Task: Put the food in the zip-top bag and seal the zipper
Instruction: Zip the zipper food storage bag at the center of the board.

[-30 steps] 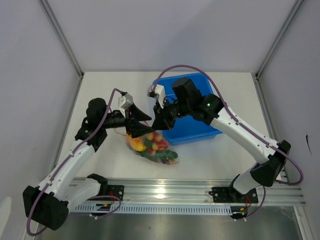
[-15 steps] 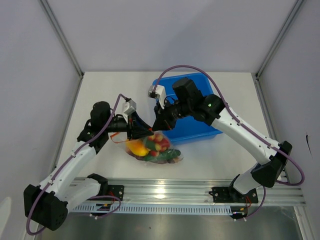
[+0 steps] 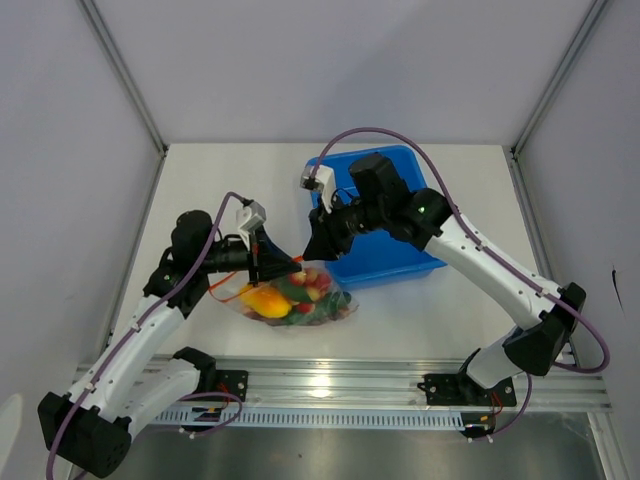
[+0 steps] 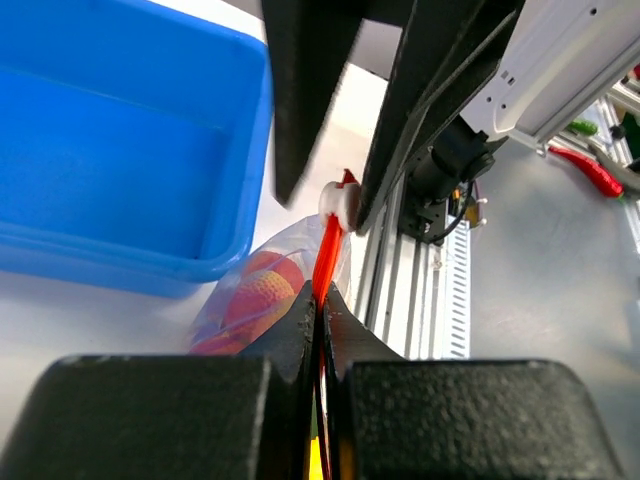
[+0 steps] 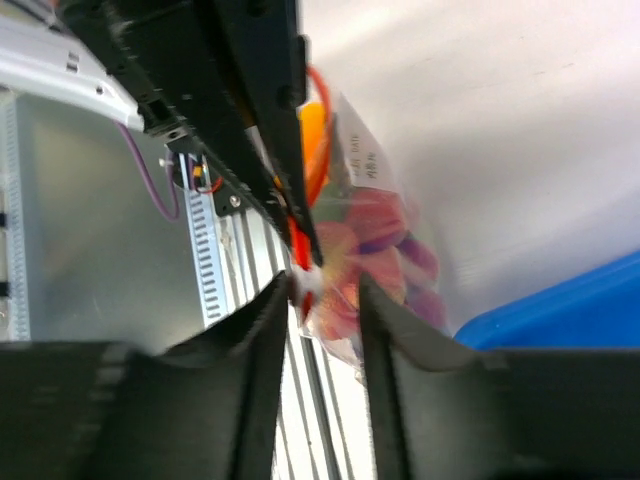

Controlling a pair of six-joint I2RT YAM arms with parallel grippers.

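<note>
The zip-top bag (image 3: pixel 295 298) is seen toward the near edge of the bench (image 3: pixel 220 180), left of its middle, just beside the near left corner of the blue bin (image 3: pixel 400 265). The food (image 3: pixel 265 300) is packed inside it: an orange-yellow piece, red fruits and green pieces are made out through the clear plastic. The zipper (image 4: pixel 327 250) is held edge-up along the bag's mouth, and a small white tab is seen at its far end. The left pincer (image 4: pixel 320 300) is clamped tight on the zipper, the orange-red strip being pressed between its fingers. The right pincer (image 5: pixel 320 290) is held narrowly apart at the tabbed end, one finger on each side; whether either finger touches the strip cannot be told.
</note>
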